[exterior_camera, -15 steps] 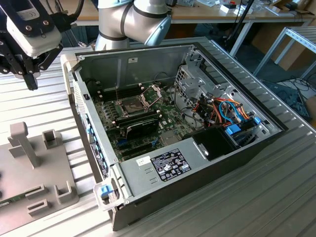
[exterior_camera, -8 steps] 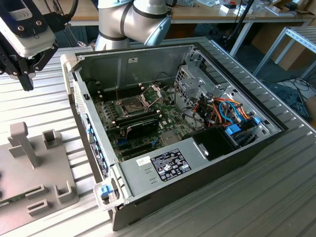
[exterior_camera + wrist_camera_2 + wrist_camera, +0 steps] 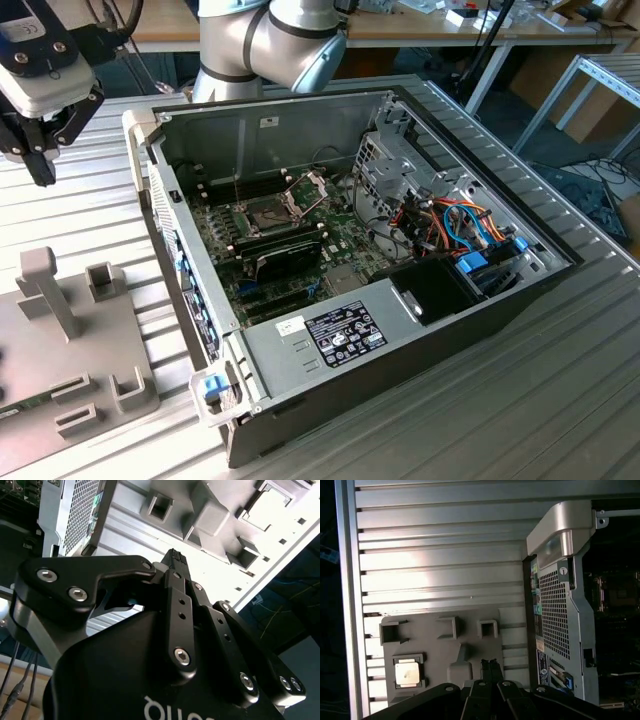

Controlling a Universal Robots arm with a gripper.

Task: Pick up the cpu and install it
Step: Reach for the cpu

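Note:
The cpu point(image 3: 407, 672) is a small silver square chip lying flat in a pocket of the grey fixture plate point(image 3: 435, 652), seen in the first wrist view. My gripper point(image 3: 491, 668) hovers high above the fixture with its black fingers pressed together and nothing between them. The second wrist view shows the gripper point(image 3: 175, 560) shut in the same way. In the exterior view the gripper point(image 3: 42, 165) hangs at the far left, above the ribbed table and beyond the fixture plate point(image 3: 70, 380). The motherboard socket point(image 3: 268, 212) sits inside the open computer case with its metal frame point(image 3: 308, 186) hinged up.
The open computer case point(image 3: 400, 330) fills the middle of the ribbed metal table point(image 3: 560, 400). Black memory sticks point(image 3: 285, 255), a drive cage point(image 3: 385, 165) and coloured cables point(image 3: 465, 225) lie inside. Upright posts point(image 3: 45, 285) stand on the fixture. The arm's base point(image 3: 270, 40) is behind the case.

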